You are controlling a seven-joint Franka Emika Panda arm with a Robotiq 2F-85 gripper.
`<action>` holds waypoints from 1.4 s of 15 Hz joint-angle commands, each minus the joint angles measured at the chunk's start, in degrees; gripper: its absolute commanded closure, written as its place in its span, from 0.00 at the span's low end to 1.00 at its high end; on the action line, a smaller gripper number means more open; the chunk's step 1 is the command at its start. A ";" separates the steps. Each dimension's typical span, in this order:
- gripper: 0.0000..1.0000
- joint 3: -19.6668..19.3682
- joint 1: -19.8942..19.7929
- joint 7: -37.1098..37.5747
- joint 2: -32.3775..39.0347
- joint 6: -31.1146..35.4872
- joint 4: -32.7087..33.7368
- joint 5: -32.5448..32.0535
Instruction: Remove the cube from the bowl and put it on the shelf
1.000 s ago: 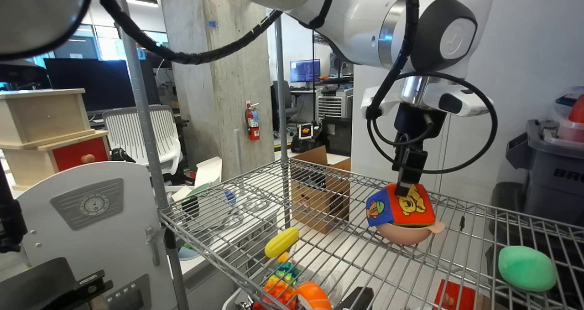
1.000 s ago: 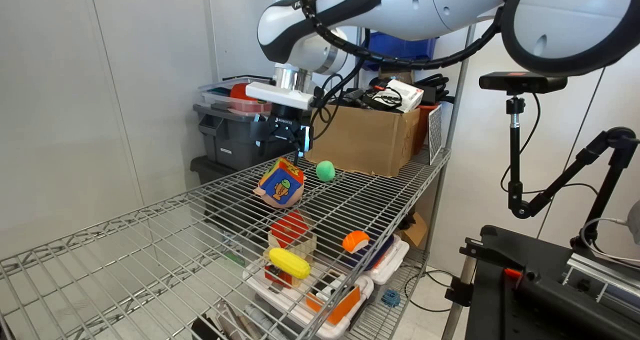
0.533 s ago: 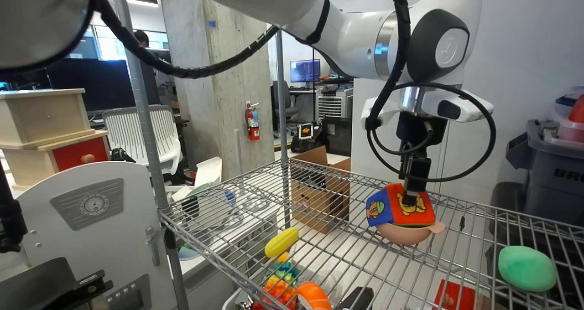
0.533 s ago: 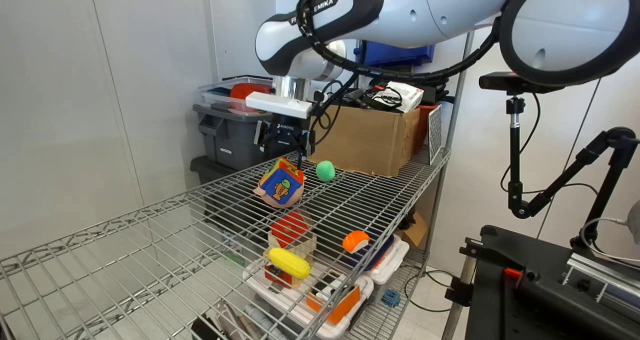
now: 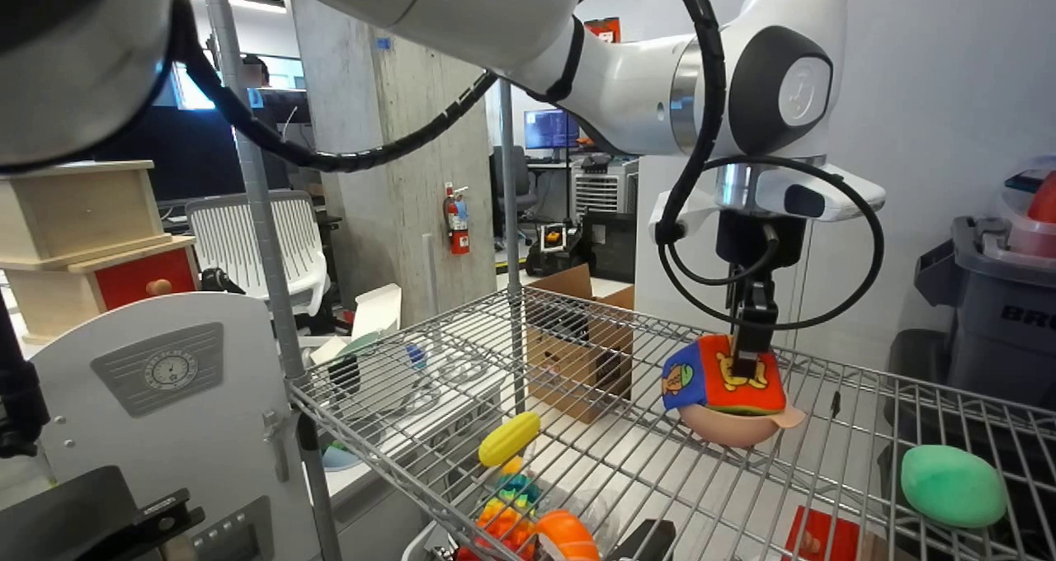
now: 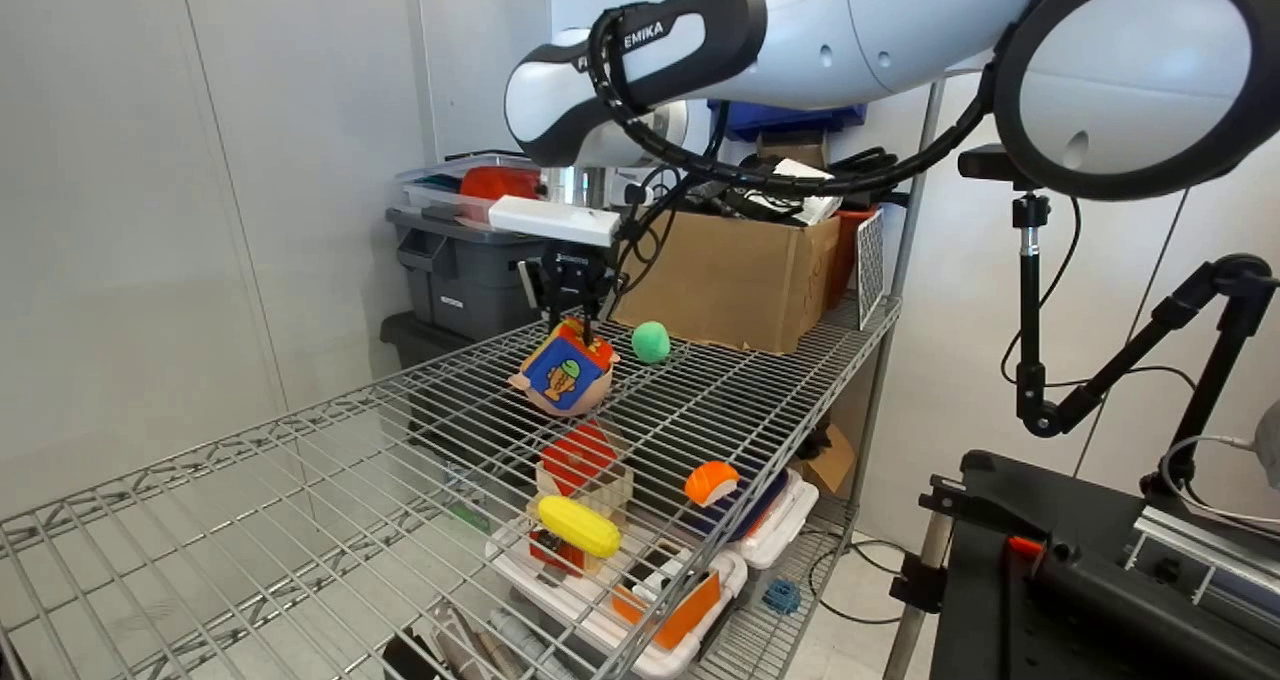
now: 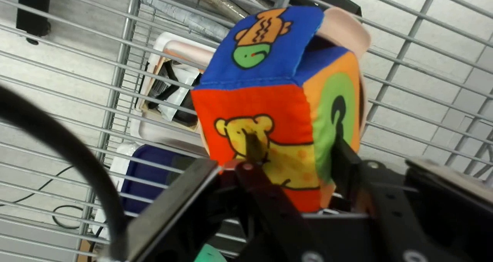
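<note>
The wire shelf point(image 6: 290, 427) runs across the frame in both exterior views; when we set down, a broad face should span several wires so that it rests steady. The salmon bowl point(image 5: 730, 428) sits on it, right of centre in an exterior view; we guess it is light and could ride up, so we should lift straight and slowly, watching that it does not follow. The picture cube point(image 5: 719, 385) is in the bowl, tilted, much of it above the rim. Our fingers point(image 7: 346, 160) are drawn narrow, pinching the cube over one upper edge; how firm the hold is, we cannot tell. Soft fabric may slip, so we judge a deeper bite wise before lifting. In the wrist view the red face turns toward us, its yellow animal's head to the left; the blue face lies toward the top of the frame, the orange-and-green one to the right. The sides look about equal, so we see no long axis.
</note>
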 commanded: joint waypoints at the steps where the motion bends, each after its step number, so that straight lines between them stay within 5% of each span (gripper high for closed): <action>1: 0.84 2.11 -0.03 0.39 -1.10 0.87 -1.21 -1.37; 5: 0.99 4.60 -0.28 -1.14 -2.14 -0.09 -1.17 -0.04; 14: 0.98 14.44 -1.03 -7.33 -7.45 -5.05 -1.37 6.54; 21: 0.98 16.08 1.07 -10.45 -11.27 -14.62 -1.69 7.94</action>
